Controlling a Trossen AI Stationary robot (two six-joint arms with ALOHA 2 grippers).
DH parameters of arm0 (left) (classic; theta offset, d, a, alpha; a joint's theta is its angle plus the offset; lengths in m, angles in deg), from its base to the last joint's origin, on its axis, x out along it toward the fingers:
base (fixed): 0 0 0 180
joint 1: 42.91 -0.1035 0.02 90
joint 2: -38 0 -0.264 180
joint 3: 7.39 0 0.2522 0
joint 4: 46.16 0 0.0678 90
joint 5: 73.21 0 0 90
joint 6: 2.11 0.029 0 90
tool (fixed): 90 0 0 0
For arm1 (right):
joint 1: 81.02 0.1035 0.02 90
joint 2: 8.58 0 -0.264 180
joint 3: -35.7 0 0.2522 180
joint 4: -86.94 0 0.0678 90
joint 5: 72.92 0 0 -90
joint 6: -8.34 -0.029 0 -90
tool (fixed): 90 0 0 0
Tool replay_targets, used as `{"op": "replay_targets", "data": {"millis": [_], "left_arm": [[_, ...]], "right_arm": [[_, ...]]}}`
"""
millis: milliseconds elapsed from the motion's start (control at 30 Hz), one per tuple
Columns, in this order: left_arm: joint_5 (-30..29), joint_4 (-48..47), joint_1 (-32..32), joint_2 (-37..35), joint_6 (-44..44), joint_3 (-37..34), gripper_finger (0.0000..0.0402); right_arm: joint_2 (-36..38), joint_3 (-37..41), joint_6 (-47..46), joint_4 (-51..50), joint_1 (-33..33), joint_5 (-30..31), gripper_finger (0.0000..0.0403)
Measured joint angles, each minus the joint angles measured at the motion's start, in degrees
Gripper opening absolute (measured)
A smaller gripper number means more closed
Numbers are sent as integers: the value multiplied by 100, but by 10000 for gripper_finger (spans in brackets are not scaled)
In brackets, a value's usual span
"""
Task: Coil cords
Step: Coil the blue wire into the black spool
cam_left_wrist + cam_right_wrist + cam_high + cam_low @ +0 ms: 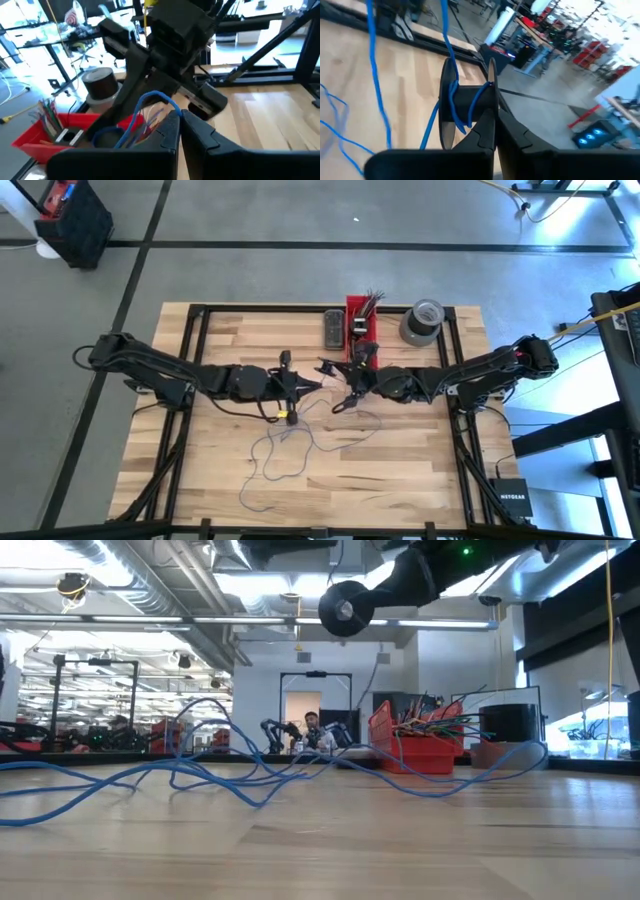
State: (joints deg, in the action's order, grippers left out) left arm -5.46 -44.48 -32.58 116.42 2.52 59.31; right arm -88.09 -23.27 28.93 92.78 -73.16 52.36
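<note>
The work surface is a light butcher-block wooden desk point(400, 470) on a black metal frame, standing on a grey concrete floor point(260, 220) marked with dark lines. At 12 o'clock on the desk sit a red plastic bin point(358, 320) holding short multicoloured wire ends point(372, 300), a dark rectangular device point(332, 328) at its 9 o'clock side, and a thick grey tape roll point(422, 320) at its 3 o'clock side.

The thin blue cord point(275, 455) lies in loose loops from the desk centre toward 7 o'clock; in the low view it crosses the surface in low arcs. One strand rises to both grippers.

The left gripper point(290, 385) is held above the desk centre, reaching toward 3 o'clock. Its fingers are nearly closed, with the blue cord pinched between their tips.

The right gripper point(350, 375) faces it from the 3 o'clock side, just apart. Its fingers are closed on a black spool point(465, 107) wound with turns of the blue cord.

Beyond the desk, the low view shows an open workshop with exposed ceiling ducts point(130, 570), strip lighting and a seated person point(312, 730) far behind.
</note>
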Motion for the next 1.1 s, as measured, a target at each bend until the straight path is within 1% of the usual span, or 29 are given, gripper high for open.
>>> {"op": "replay_targets", "data": {"millis": [133, 200, 300, 433, 633, 767, 900, 1100], "left_arm": [[4, 309, -147, 246, -20, 2, 5], [123, 443, -208, 358, -67, 5, 5], [376, 520, -255, 521, -144, 94, 5], [544, 514, -255, 784, -157, 260, 5], [488, 492, -325, 1186, -114, 467, 5], [474, 385, -471, 1236, -10, 481, 5], [481, 77, -554, 1283, 168, 473, 5], [445, 271, -576, 1278, 275, 507, 5]], "right_arm": [[0, -98, -292, 15, -4, -504, 8], [0, -144, -401, -11, -4, -643, 8], [0, -173, -597, 27, -4, -644, 8], [0, -173, -766, 148, -4, -637, 8], [-2, -155, -970, 529, -2, -545, 8], [58, -151, -1009, 647, -2, -436, 8], [458, -180, -1004, 866, 9, -502, 8], [1034, -160, -851, 868, 9, -793, 8]]}}
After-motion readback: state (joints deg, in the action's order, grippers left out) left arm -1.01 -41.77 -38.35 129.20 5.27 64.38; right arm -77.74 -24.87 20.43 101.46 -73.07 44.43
